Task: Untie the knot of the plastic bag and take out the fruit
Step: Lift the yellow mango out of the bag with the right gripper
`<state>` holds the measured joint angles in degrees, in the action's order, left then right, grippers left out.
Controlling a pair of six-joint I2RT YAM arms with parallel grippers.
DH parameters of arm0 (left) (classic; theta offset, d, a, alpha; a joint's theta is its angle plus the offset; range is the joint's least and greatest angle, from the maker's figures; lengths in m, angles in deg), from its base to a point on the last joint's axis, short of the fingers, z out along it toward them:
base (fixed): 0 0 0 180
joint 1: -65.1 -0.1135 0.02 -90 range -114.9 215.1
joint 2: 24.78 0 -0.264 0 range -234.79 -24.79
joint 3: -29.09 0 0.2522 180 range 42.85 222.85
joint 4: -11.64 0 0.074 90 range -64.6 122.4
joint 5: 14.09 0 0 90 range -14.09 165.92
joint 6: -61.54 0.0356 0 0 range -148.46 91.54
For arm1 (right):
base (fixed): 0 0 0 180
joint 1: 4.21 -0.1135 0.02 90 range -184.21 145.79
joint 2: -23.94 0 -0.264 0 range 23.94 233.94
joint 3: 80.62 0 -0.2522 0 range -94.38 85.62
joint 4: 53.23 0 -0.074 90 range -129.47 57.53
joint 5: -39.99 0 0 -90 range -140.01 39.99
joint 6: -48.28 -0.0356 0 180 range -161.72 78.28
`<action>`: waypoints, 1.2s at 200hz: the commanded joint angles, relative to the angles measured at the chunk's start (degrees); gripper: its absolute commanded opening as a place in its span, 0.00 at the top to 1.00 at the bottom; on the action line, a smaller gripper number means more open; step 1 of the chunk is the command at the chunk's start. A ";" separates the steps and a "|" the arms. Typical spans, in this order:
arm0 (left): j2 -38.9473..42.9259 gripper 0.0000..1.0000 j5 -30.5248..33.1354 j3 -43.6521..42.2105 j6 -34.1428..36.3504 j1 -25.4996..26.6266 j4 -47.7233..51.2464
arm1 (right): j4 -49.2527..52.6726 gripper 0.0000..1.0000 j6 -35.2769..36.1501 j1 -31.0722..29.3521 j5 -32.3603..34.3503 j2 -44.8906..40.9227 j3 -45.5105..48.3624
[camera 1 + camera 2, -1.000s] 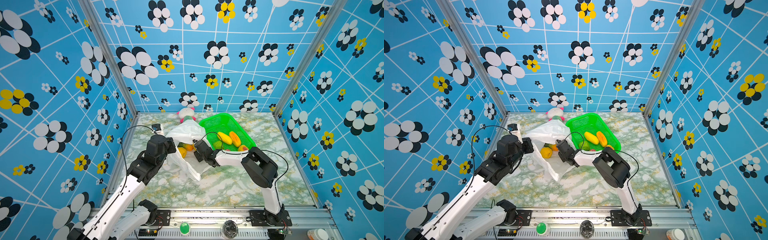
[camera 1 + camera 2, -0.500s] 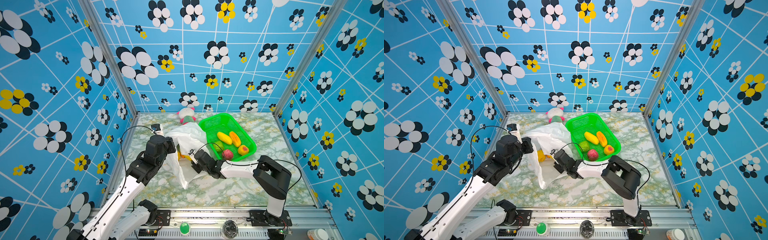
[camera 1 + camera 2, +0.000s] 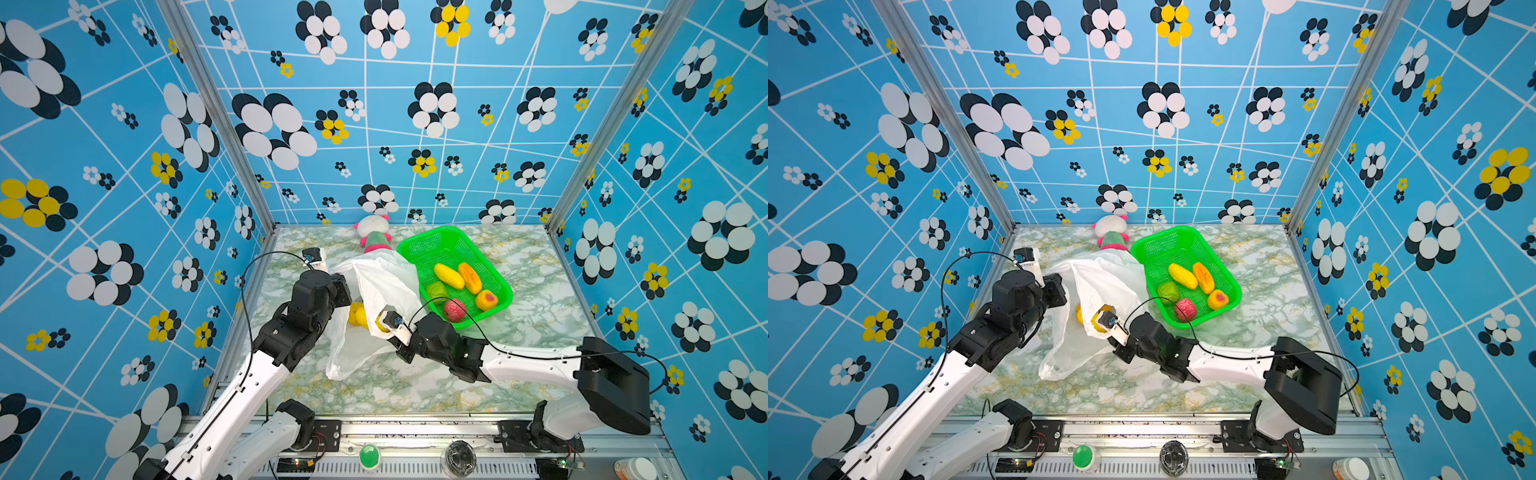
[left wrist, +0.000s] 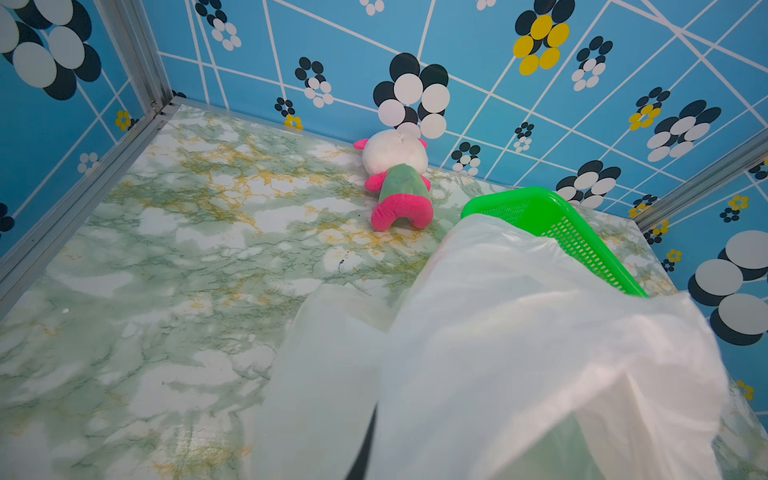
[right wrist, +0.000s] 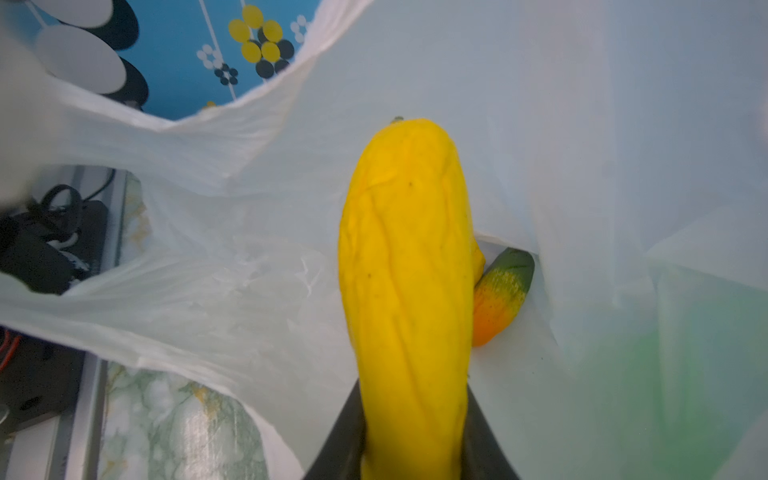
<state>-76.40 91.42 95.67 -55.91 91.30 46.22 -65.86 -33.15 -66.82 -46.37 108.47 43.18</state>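
The plastic bag (image 3: 384,282) (image 3: 1100,282) lies crumpled left of the basket with its mouth held open; its knot is out of view. My left gripper (image 3: 345,286) (image 3: 1061,291) is shut on the bag's upper edge and holds it up. In the left wrist view the bag (image 4: 519,353) covers the jaws. My right gripper (image 3: 381,323) (image 5: 413,432) reaches into the bag's mouth and is shut on a long yellow fruit (image 5: 407,270). An orange-green fruit (image 5: 498,295) lies behind it inside the bag. Another yellow fruit (image 3: 357,313) shows through the plastic.
A green mesh basket (image 3: 440,241) at the back right holds several fruits: yellow (image 3: 449,276), orange (image 3: 469,277), green (image 3: 436,291), red (image 3: 455,309) and yellow-red (image 3: 486,299). A plush doll (image 3: 374,232) lies at the back wall. Patterned walls close in three sides.
My right gripper has pushed deeper into the bag's mouth and closed on the yellow fruit, with its arm swung higher and further right. The left gripper has held the bag still.
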 commanded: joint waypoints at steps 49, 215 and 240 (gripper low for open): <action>0.64 0.94 0.71 0.16 -0.64 -0.44 0.09 | -9.60 0.76 -1.28 -0.27 -4.23 -12.62 8.73; 0.59 0.94 0.72 0.10 -0.62 -0.44 0.01 | -1.91 0.79 2.31 -10.08 -10.76 -11.22 1.46; 0.55 0.94 0.64 0.10 -0.76 -0.44 0.01 | -8.05 0.80 1.48 -9.92 -10.94 -19.46 8.54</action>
<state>-76.40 91.40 95.67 -56.32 91.30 46.22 -66.47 -30.79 -76.85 -55.52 96.21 46.37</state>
